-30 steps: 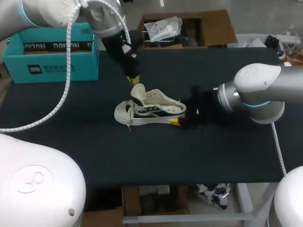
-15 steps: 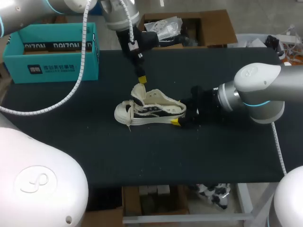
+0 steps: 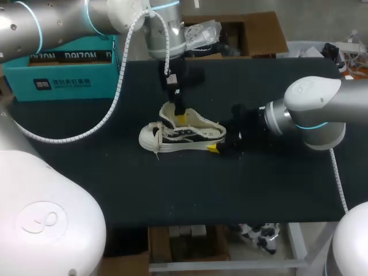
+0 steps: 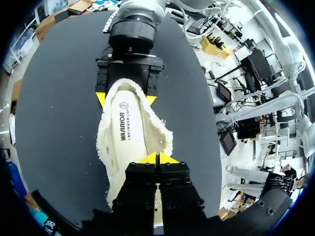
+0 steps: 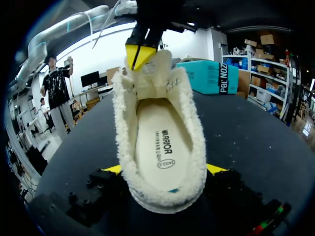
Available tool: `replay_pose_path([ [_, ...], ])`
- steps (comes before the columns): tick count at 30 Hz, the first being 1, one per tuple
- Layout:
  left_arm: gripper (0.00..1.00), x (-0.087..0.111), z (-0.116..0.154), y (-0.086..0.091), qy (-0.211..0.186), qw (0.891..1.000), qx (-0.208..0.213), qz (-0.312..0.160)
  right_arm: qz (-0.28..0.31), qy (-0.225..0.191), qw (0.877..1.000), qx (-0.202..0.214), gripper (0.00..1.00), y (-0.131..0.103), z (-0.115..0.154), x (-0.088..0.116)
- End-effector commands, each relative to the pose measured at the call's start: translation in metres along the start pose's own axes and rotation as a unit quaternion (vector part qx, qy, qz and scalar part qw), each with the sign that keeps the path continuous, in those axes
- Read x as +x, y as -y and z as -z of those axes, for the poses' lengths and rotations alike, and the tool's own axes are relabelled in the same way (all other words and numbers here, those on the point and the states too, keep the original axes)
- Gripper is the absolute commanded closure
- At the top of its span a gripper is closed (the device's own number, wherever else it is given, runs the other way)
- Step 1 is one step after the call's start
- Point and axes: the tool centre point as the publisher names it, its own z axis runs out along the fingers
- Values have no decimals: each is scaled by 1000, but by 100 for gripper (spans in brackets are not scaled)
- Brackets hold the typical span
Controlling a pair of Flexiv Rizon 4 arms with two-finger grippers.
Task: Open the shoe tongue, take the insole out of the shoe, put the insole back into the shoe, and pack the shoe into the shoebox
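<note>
The shoe (image 3: 183, 133) sits mid-table (image 3: 276, 190), heel clamped by our right gripper (image 5: 165, 171), tongue (image 3: 167, 113) up — next, we judge, our left gripper (image 4: 157, 158), tips pressed together above the opening, must spread and pinch the insole (image 4: 129, 129).

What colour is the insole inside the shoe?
The insole is cream-white with dark print. The right wrist view shows it best.

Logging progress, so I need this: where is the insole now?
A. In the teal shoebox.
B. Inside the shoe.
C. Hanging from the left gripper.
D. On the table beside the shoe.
B: both wrist views show the insole lying flat inside the shoe.
</note>
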Motion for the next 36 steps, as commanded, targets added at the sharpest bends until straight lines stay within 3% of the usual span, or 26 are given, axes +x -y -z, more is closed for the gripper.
replay_pose_path([
  [1, 100, -4, -21, 2, 9, 1000, 6, 4, 0, -1, 1000, -3, 100, 4, -1, -1],
  [10, 100, 1, -48, 0, 30, 999, -8, -7, 0, -1, 1000, -3, 100, 4, -1, -1],
  [19, 100, 4, -58, -8, 48, 999, -11, -12, 0, -1, 1000, -3, 100, 4, -1, -1],
  [29, 100, -11, -72, -9, 71, 997, -9, -4, 0, -1, 1000, -3, 100, 4, -1, -1],
  [36, 100, -23, -82, -5, 60, 998, -16, -4, 0, -1, 1000, -3, 100, 4, -1, -1],
])
